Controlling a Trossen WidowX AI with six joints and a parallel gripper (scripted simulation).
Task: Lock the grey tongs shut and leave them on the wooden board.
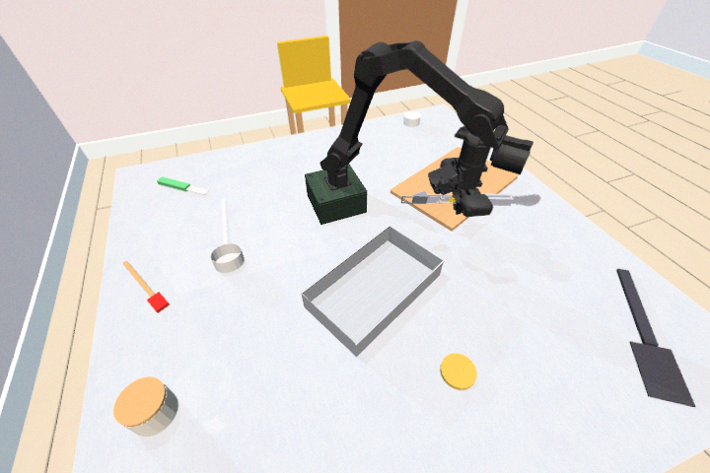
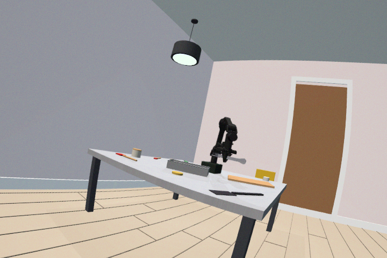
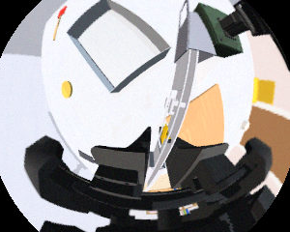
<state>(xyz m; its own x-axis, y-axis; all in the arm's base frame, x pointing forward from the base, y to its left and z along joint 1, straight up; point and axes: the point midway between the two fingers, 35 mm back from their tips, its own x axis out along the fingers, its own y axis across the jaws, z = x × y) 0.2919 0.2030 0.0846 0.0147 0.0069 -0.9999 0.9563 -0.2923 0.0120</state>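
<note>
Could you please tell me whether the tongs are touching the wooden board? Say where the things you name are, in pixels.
Apart: the exterior view shows the tongs (image 1: 525,199) (image 2: 237,159) (image 3: 184,92) raised above the wooden board (image 1: 423,180) (image 2: 250,181) (image 3: 205,118).

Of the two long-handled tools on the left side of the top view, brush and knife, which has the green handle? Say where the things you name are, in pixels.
The knife (image 1: 181,184), lying farther from the camera; the other's handle is orange-brown.

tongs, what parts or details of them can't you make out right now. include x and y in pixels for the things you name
- Lock inside the hinge of the tongs (image 1: 526,199) (image 2: 239,159) (image 3: 184,92): enclosed, any view.
- Gripped stretch, top view: behind the gripper (image 1: 458,201) (image 2: 224,158) (image 3: 155,130).
- Tips, wrist view: hidden by the gripper.
- Hinge details, exterior view: too small.
</note>
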